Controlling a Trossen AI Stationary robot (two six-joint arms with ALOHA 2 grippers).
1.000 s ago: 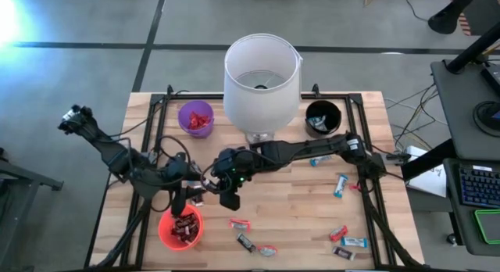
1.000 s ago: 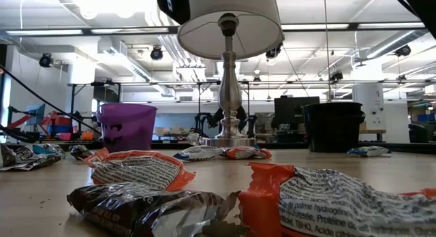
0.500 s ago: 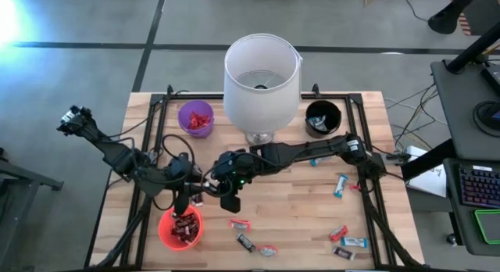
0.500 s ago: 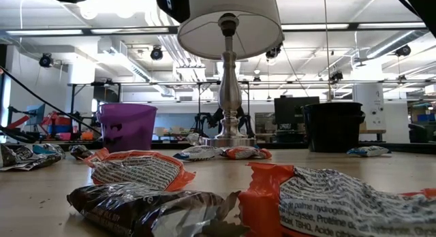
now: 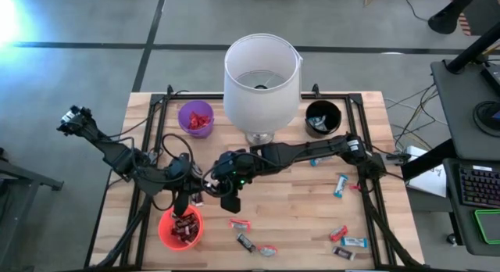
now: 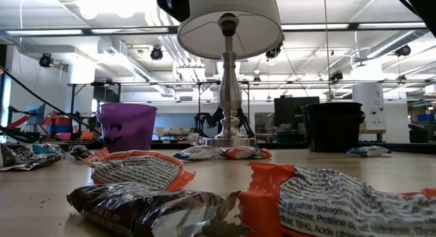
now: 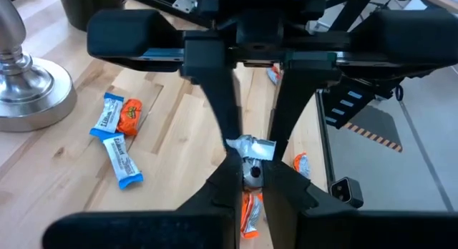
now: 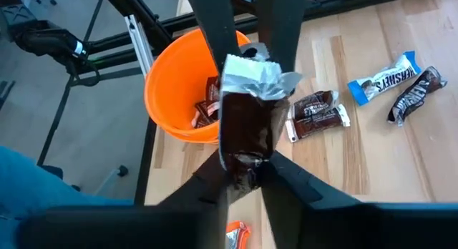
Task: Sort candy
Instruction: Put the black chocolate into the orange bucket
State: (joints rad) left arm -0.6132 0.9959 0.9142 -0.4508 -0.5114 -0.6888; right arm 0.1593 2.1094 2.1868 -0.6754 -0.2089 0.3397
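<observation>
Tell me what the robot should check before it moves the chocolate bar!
1. Left gripper fingers shut on the dark candy bar: ok.
2. Right gripper free of the bar: not ok.
3. Orange cup upright and open: ok.
4. Cup holds matching dark bars: ok.
5. Bar directly over the cup: not ok, it hangs beside it.

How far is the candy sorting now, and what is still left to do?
Done: red candies lie in the purple cup, dark ones in the red cup, and something pale in the black cup. In hand: the left gripper has its jaws shut on a dark candy bar, where the right gripper meets it. Left: several loose candies on the table.
</observation>
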